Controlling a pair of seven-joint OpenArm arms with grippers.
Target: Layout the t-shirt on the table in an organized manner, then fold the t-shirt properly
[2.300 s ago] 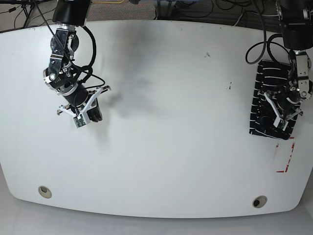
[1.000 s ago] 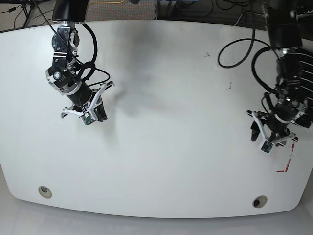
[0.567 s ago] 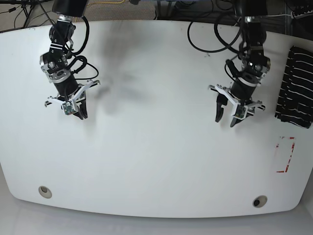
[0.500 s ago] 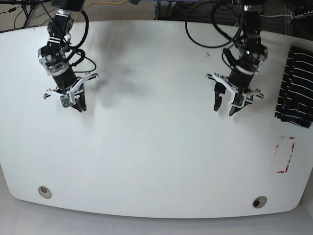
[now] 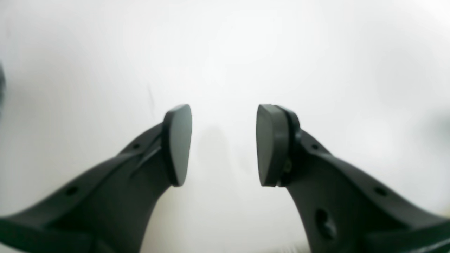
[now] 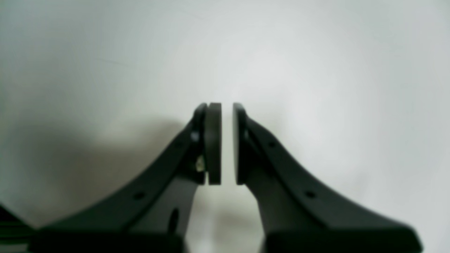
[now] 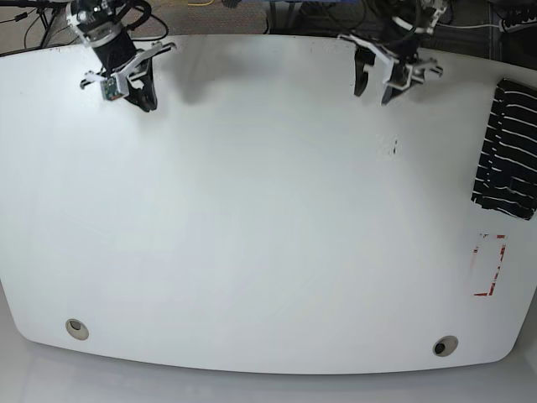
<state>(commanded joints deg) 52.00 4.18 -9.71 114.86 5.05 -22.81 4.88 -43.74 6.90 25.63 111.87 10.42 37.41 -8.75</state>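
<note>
T-shirt (image 7: 508,149) sits folded into a compact dark bundle with white stripes at the table's (image 7: 268,252) right edge in the base view, partly cut off by the frame, lying flat on the white top with nothing touching it. Just below it is the red-and-white tape rectangle (image 7: 489,265), close to the shirt's lower edge but apart from it. Left gripper (image 7: 376,85) hangs over the far edge of the table, right of centre in the base view and well apart from the shirt; its wrist view shows the fingers (image 5: 175,144) spread with a clear wide gap, bare white table between the pads, nothing held or touched. Right gripper (image 7: 139,92) is at the far left corner area of the table in the base view, far from the shirt; its wrist view shows the fingers (image 6: 213,144) nearly pressed together, only a thin sliver of table visible between the pads, nothing pinched. Both wrist views are soft-focus, with only blank tabletop and finger shadows behind the pads. Two round metal grommets are set in the near edge, one at the left (image 7: 76,328) and one at the right (image 7: 444,346). Small dark specks (image 7: 394,149) mark the top below the left gripper. No readable brand, label or writing on the shirt, the grippers or the table.
</note>
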